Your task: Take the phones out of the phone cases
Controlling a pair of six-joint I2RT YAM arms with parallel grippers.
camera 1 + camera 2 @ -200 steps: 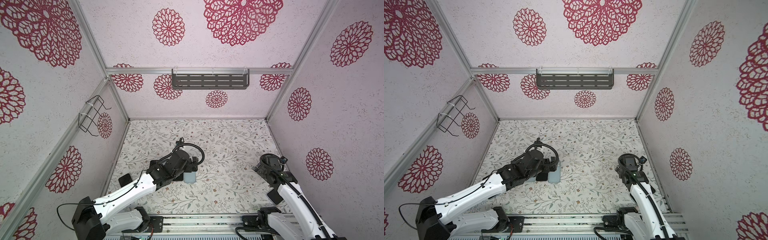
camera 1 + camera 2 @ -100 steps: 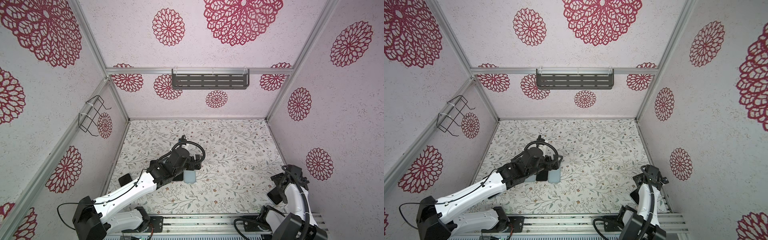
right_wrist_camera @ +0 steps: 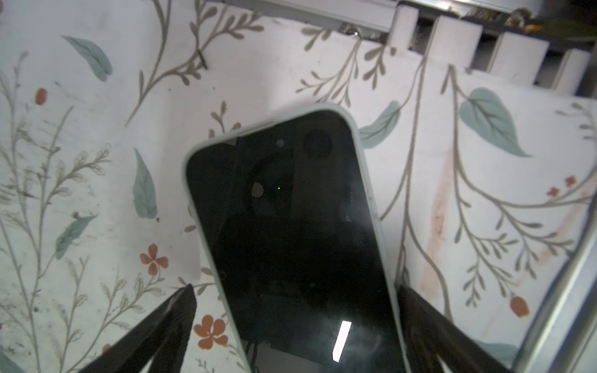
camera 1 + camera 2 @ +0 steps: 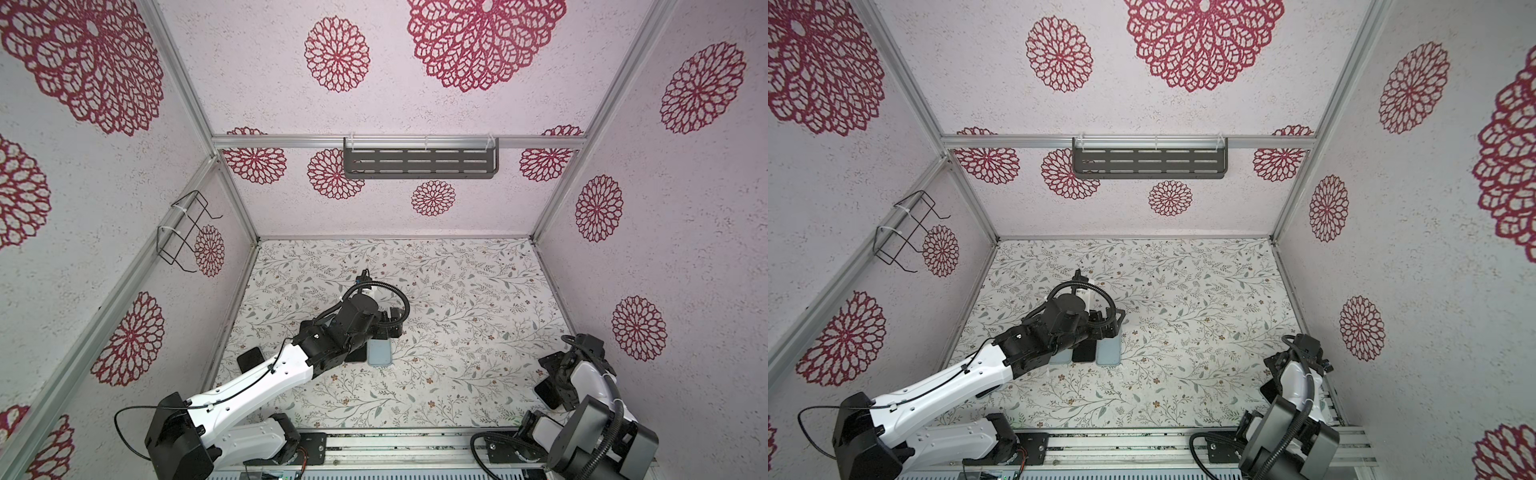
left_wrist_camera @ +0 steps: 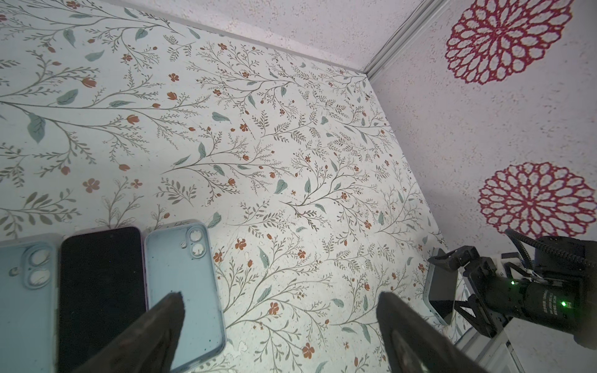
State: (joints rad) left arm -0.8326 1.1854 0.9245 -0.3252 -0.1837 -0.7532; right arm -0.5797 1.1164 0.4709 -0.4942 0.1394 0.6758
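A phone (image 3: pixel 290 242) with a dark screen lies face up in its pale phone case (image 3: pixel 368 181) at the near right corner of the floral table. My right gripper (image 3: pixel 297 290) is open and straddles it, one finger on each long side. In both top views this right gripper (image 4: pixel 555 372) (image 4: pixel 1277 365) hangs over that phone (image 4: pixel 547 394). My left gripper (image 5: pixel 279 297) is open over the table's middle (image 4: pixel 388 328), with nothing between its fingers. Beside it lie an empty light-blue case (image 5: pixel 184 284) (image 4: pixel 380 353), a bare black phone (image 5: pixel 100 290) (image 4: pixel 1084 353) and another light-blue case (image 5: pixel 26 290).
A dark phone (image 4: pixel 251 358) lies by the left wall. The right wall and the front rail (image 3: pixel 452 29) stand close to the cased phone. A wire basket (image 4: pixel 183 232) hangs on the left wall and a grey shelf (image 4: pixel 419 162) on the back wall.
My right arm has pulled back from the table's right middle to the near right corner, over the cased phone. My left arm has shifted slightly away from me above the row of cases.
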